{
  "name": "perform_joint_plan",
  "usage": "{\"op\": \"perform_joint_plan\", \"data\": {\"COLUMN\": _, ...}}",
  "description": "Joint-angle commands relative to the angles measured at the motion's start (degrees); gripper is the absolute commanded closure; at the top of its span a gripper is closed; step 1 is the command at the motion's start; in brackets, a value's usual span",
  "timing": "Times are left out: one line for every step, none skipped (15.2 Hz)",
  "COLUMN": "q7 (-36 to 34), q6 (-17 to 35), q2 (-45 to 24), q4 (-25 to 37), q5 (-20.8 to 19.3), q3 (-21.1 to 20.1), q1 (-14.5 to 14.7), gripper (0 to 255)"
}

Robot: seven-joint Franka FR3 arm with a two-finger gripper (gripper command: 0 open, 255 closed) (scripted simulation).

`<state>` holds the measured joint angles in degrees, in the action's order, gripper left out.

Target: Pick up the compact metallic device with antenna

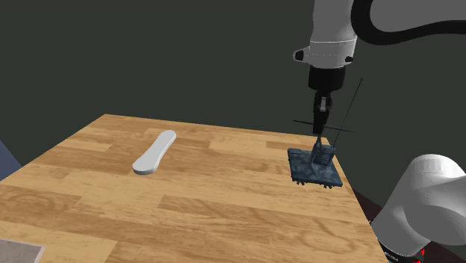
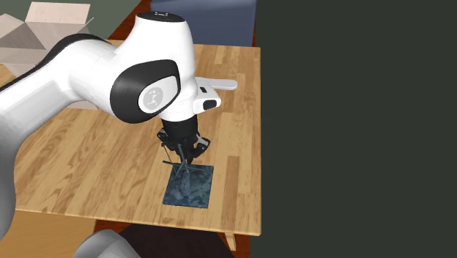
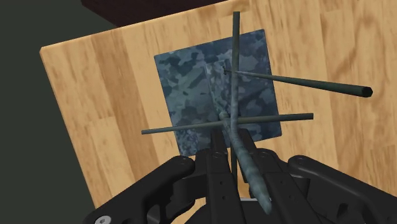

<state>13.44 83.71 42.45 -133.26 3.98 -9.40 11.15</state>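
tabletop [image 1: 209, 194]: showing light wood grain, smooth, faintly glossy
device [image 3: 191, 83]: looking like dull, mottled blue-grey metal, matt
antenna rods [image 3: 299, 81]: appearing smooth, dark, unpolished
white slab [image 1: 154, 152]: showing plain and smooth
arm [image 2: 66, 80]: showing a smooth white shell

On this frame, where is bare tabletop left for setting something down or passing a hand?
Widest bare wood on the table lies between the white flat object and the dark device, plus the near strip below both in the shoulder view. Crowded: the device's corner by the table edge, where the gripper clasps its antenna.
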Motion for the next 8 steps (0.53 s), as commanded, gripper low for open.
{"op": "perform_joint_plan", "data": {"q7": 0.0, "q6": -0.7, "q2": -0.2, "q4": 0.9, "q5": -0.1, "q3": 0.0, "q1": 0.0, "gripper": 255}}
{"op": "perform_joint_plan", "data": {"q7": 0.0, "q6": -1.4, "q2": -0.4, "q4": 1.8, "q5": -0.1, "q3": 0.1, "q1": -0.1, "gripper": 255}}
{"op": "perform_joint_plan", "data": {"q7": 0.0, "q6": -2.1, "q2": -0.6, "q4": 2.7, "q5": -0.2, "q3": 0.1, "q1": -0.1, "gripper": 255}}
{"op": "perform_joint_plan", "data": {"q7": 0.0, "q6": -2.8, "q2": -0.8, "q4": 3.6, "q5": -0.2, "q3": 0.2, "q1": -0.1, "gripper": 255}}
{"op": "perform_joint_plan", "data": {"q7": 0.0, "q6": -3.5, "q2": -1.0, "q4": 4.5, "q5": -0.3, "q3": 0.2, "q1": -0.2, "gripper": 255}}
{"op": "perform_joint_plan", "data": {"q7": 0.0, "q6": -4.2, "q2": -1.3, "q4": 5.5, "q5": -0.3, "q3": 0.2, "q1": -0.2, "gripper": 255}}
{"op": "perform_joint_plan", "data": {"q7": 0.0, "q6": -4.9, "q2": -1.5, "q4": 6.4, "q5": -0.4, "q3": 0.3, "q1": -0.2, "gripper": 255}}
{"op": "perform_joint_plan", "data": {"q7": 0.0, "q6": -5.6, "q2": -1.8, "q4": 7.4, "q5": -0.4, "q3": 0.3, "q1": -0.3, "gripper": 255}}
